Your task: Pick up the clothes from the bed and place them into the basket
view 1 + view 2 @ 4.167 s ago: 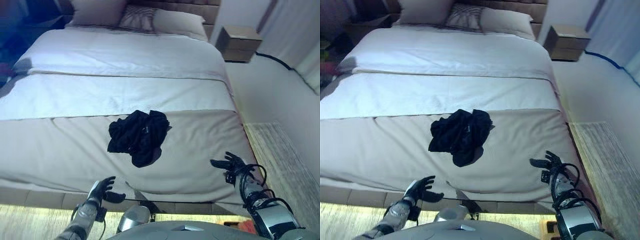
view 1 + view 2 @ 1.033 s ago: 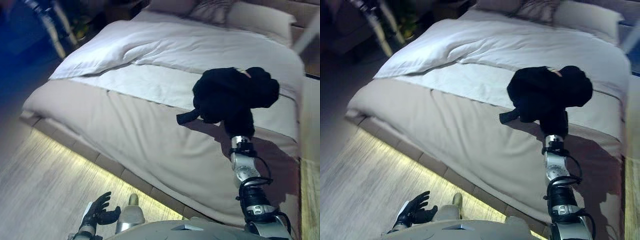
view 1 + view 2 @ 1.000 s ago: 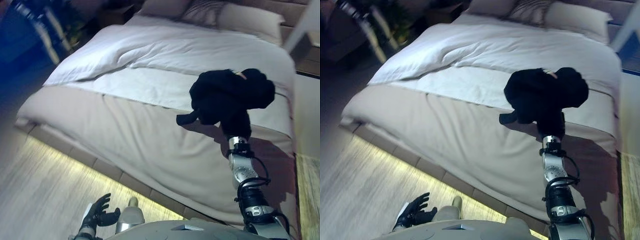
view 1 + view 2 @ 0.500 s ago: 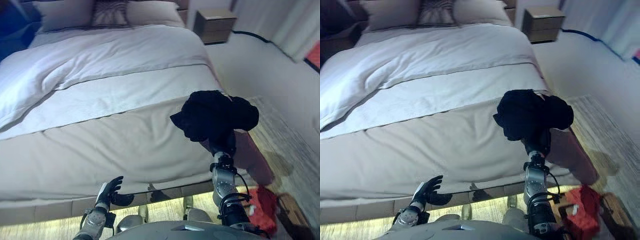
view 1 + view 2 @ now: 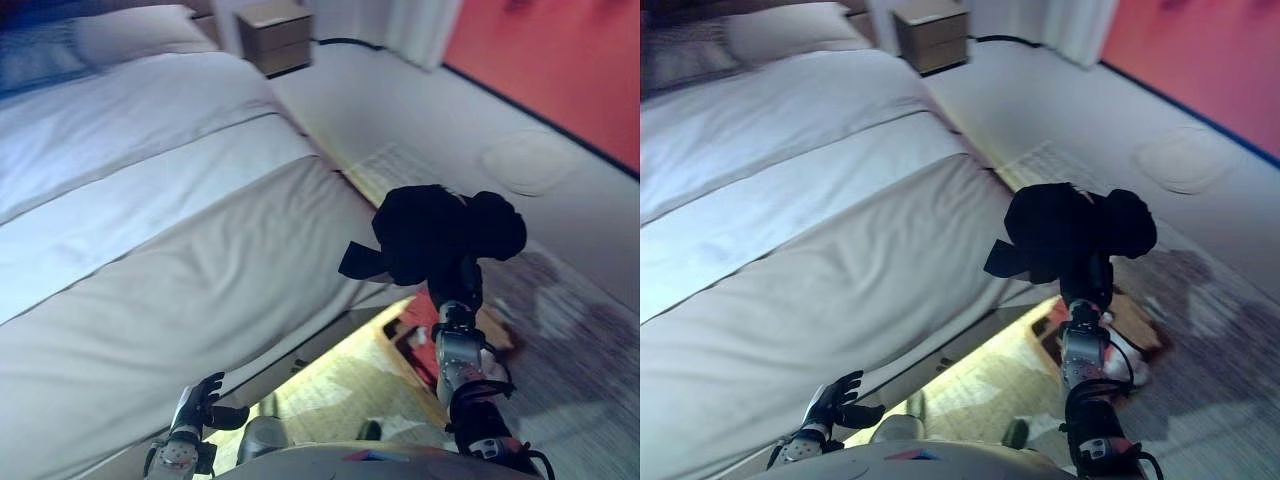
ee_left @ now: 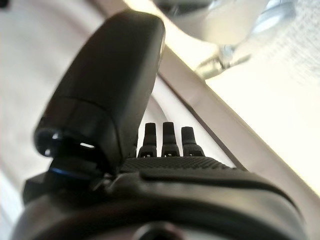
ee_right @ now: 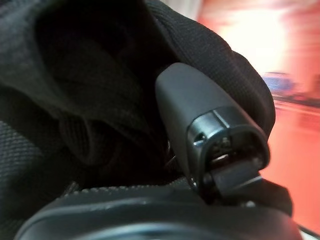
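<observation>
Clothes: black bundle [image 5: 440, 232] held up on the right hand [image 7: 210, 125], off the bed [image 5: 150, 250], over the floor beside it.
Right fingers: closed in the cloth (thumb pressed into the folds in the wrist view).
Left hand [image 5: 200, 405]: low by the bed edge, fingers straight and loose, empty.
Change: half a second ago the bundle hung over the bed's corner; the view has swung right since, and it now hangs past the edge, above a brown basket [image 5: 1135, 318] holding something red [image 5: 420, 310].
Meaning: pick done, carry nearly done; what remains looks like lowering and letting go.
Risk: the basket sits partly hidden behind the arm, so aim is uncertain.
</observation>
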